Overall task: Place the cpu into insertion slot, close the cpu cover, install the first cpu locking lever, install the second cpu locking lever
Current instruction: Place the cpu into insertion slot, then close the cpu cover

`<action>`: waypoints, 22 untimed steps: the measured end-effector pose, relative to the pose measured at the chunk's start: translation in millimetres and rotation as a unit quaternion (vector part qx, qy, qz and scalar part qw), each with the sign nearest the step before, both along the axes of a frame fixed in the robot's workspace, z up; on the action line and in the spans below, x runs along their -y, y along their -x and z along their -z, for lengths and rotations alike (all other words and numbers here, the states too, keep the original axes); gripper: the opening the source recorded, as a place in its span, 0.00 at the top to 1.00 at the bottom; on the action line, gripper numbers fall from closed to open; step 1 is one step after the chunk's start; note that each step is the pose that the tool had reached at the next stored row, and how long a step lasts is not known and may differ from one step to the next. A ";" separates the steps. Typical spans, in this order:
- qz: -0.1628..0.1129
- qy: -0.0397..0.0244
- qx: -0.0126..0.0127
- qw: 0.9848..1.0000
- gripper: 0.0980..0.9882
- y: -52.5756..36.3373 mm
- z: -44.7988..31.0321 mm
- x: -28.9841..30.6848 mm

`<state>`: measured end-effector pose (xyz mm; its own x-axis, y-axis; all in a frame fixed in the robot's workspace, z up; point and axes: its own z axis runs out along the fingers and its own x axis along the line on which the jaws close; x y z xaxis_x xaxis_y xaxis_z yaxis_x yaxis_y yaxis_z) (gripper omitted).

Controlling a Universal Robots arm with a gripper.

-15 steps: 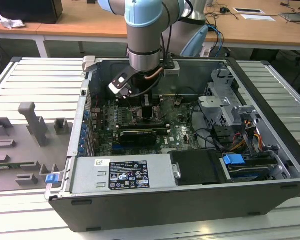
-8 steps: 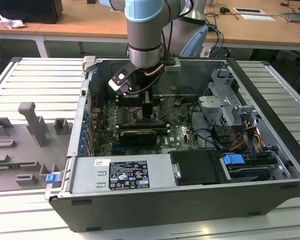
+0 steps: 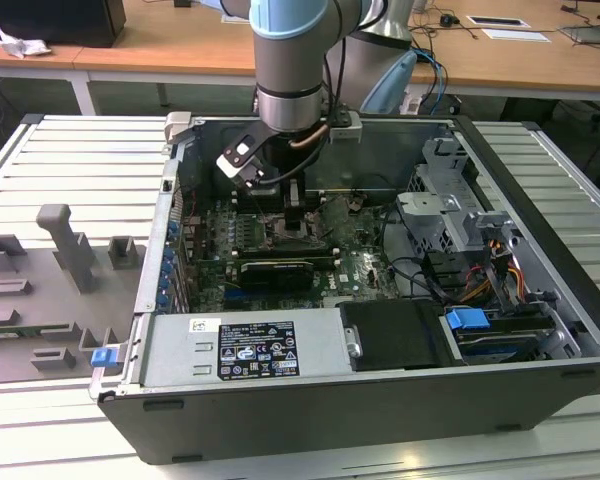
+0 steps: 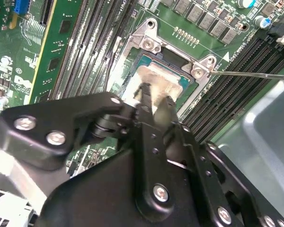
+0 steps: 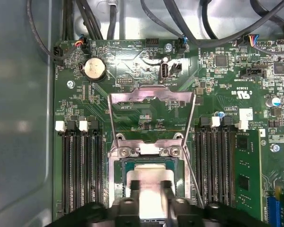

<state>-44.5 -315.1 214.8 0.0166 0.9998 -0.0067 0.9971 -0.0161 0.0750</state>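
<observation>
Gripper [image 5: 151, 187] low over cpu [image 5: 150, 176] in insertion slot [image 5: 117, 182], can't tell grip tbh; cpu cover [image 5: 151, 96] flipped back for access.

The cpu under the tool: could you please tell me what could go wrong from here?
The small silver-grey square cpu lies over the dark metal-rimmed insertion slot beneath the tool; if skewed, it might not seat. The thin silvery wire lever runs close beside the tool and might snag.
</observation>
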 end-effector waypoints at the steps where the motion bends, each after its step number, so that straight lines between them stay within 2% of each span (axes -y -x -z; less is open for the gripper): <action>1: 0.000 0.000 0.000 1.000 0.92 0.0 -0.9 0.0; 2: 0.000 0.000 0.000 1.000 0.99 0.0 -1.5 0.0; 3: 0.000 0.000 0.000 1.000 0.99 0.0 -2.0 0.0; 22: 0.000 0.000 0.000 1.000 0.99 0.0 -8.9 0.0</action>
